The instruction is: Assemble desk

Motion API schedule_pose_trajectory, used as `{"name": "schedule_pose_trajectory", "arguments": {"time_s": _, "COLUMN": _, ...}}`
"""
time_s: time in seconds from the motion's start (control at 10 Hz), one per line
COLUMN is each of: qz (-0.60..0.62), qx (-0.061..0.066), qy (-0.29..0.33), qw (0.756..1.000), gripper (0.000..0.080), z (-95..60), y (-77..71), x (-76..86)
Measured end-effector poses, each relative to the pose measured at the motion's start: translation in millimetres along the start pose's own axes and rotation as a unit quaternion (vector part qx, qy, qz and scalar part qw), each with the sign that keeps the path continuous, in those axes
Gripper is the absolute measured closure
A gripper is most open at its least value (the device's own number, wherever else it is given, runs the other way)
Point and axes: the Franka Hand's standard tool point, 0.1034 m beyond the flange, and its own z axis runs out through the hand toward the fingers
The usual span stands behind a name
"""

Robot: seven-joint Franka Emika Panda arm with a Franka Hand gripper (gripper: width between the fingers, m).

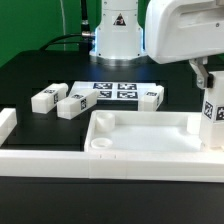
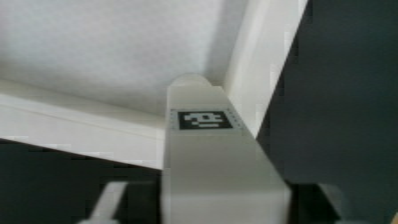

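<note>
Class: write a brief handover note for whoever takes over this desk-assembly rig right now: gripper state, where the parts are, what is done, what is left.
Gripper: straddles the upright leg; whether it is clamped cannot be told.
Parts: desk panel lies rim-up; the upright leg stands at its corner on the exterior view's right. Three loose legs lie beside the marker board.
Done: no leg is visibly seated.
Left: seat all four legs in the corner sockets.

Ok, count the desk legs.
4 legs: two on the exterior view's left of the marker board, one on its right, one upright under the gripper at the panel's corner.
</note>
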Motion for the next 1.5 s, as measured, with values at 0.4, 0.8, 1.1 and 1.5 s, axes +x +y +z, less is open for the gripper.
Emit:
{"name": "schedule_pose_trajectory", "arguments": {"time_s": 0.4, "qz": 0.015, "qx": 0.002, "qy": 0.002, "qw": 1.0, "gripper": 0.0505, "z": 0.3, "y": 0.3, "x": 0.0}}
{"name": "schedule_pose_trajectory", "arguments": {"time_s": 0.8, "qz": 0.217, "qx": 0.015, "qy": 0.006, "qw": 0.976, "gripper": 0.0505, "z": 0.3, "y": 2.5, "x": -0.1}}
{"name": "schedule_pose_trajectory", "arguments": {"time_s": 1.1, "qz": 0.351, "qx": 0.021, "qy": 0.004, "qw": 0.936, "gripper": 0.0505, "z": 0.7, "y": 3.1, "x": 0.3}}
{"name": "schedule_pose_trajectory", "arguments": {"time_s": 1.5, "qz": 0.476, "qx": 0.021, "qy": 0.001, "qw": 0.879, "gripper": 0.0505, "z": 1.4, "y": 0.9, "x": 0.2}}
